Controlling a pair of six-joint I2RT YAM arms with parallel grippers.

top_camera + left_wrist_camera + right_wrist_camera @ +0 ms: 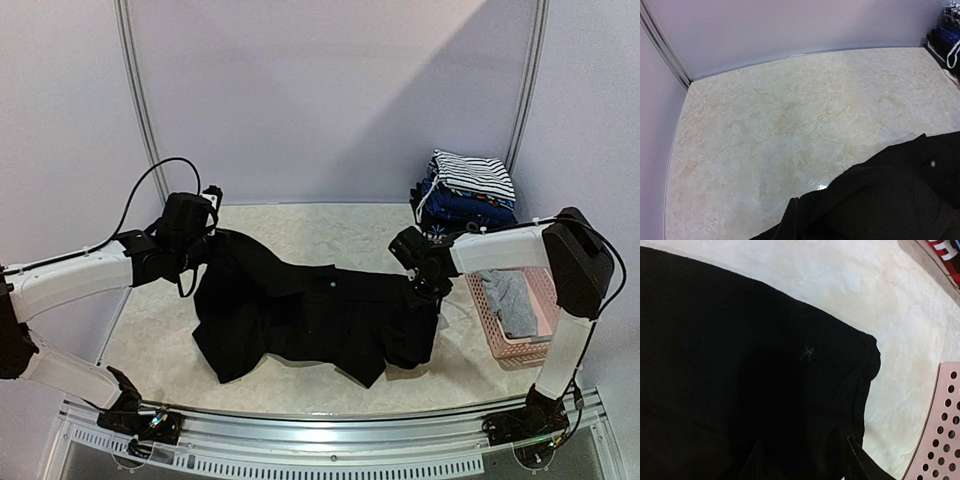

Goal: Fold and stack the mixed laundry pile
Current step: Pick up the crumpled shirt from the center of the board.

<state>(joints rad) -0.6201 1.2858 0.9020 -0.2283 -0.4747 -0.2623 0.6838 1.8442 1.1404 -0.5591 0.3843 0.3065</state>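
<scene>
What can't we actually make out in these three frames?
Left wrist view: the left gripper has its dark fingertips at the bottom edge, against black cloth; its grip on the black garment shows only small, from the top.
Right wrist view: the right gripper has dark fingertips against black cloth; contact unclear.
Top view: the right arm partly hides the grey cloth in the pink basket.
Left wrist view: the right edge cuts off the folded stack.

White arm links (70, 280), black joints (585, 260), thin black cable (137, 195) on the left arm
</scene>
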